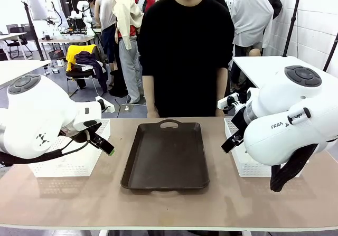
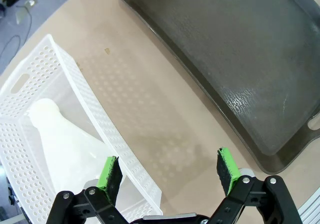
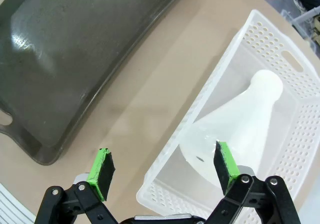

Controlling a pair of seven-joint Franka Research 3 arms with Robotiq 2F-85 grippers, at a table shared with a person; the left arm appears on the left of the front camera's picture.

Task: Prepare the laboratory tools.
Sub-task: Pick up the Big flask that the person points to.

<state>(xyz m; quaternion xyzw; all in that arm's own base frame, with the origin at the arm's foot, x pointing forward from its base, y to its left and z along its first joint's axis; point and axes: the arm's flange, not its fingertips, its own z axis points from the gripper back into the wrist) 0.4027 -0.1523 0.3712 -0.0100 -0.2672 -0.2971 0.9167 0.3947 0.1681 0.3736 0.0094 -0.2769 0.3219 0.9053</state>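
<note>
The left pincer (image 2: 167, 166) hangs over the desk (image 1: 169, 204) with its 2 green pads wide apart and nothing between them but bare desk top. Just beyond the pad at the picture's left lies 1 frosted flask (image 2: 65, 144) on its side in the left white mesh basket (image 2: 75, 78), base toward the pincer, neck pointing away. The basket's near wall runs under that pad. The dark brown tray (image 2: 225, 48) lies ahead, past the other pad.

The right pincer (image 3: 163, 164) also stands open and grips nothing. The second flask (image 3: 240, 129) lies on its side in the right mesh basket (image 3: 210, 98), base near the pad at the picture's right, neck away. A person (image 1: 185, 51) stands beyond the tray.
</note>
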